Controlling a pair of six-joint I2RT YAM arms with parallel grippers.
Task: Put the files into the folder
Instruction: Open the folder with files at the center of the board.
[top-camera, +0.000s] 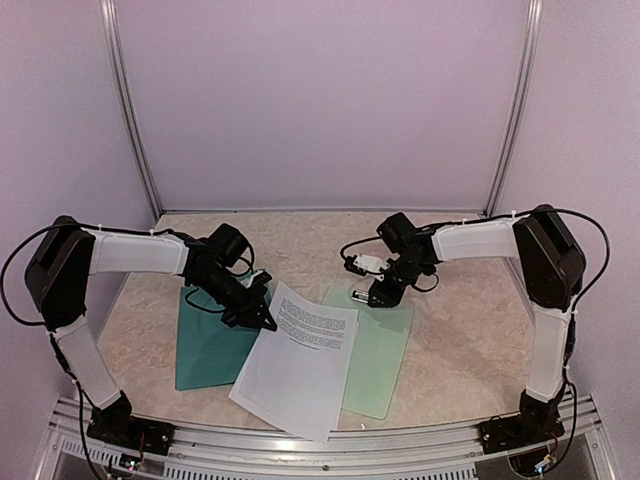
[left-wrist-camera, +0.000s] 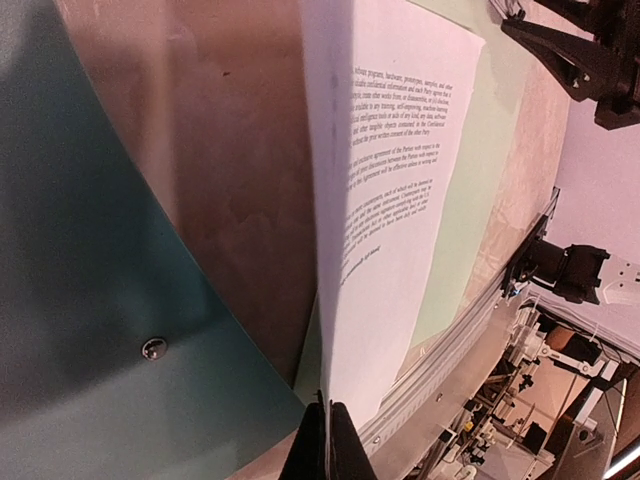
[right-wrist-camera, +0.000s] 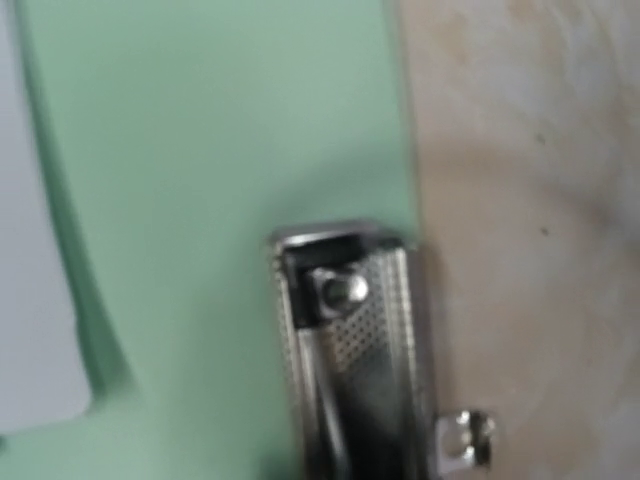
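Walls (top-camera: 320, 100) of pale lilac panelling enclose a beige marbled surface (top-camera: 465, 330). A dark teal flat card folder (top-camera: 205, 350) lies under and to the left of the left gripper (top-camera: 266, 321). That gripper is pinched fully closed on the edge of the white text-printed paper files (top-camera: 300, 365), which spread to its right. The right gripper (top-camera: 385, 292) hovers above the metal clip (right-wrist-camera: 350, 340) of a pale mint clipboard (top-camera: 385, 360). I cannot tell how far it is open.
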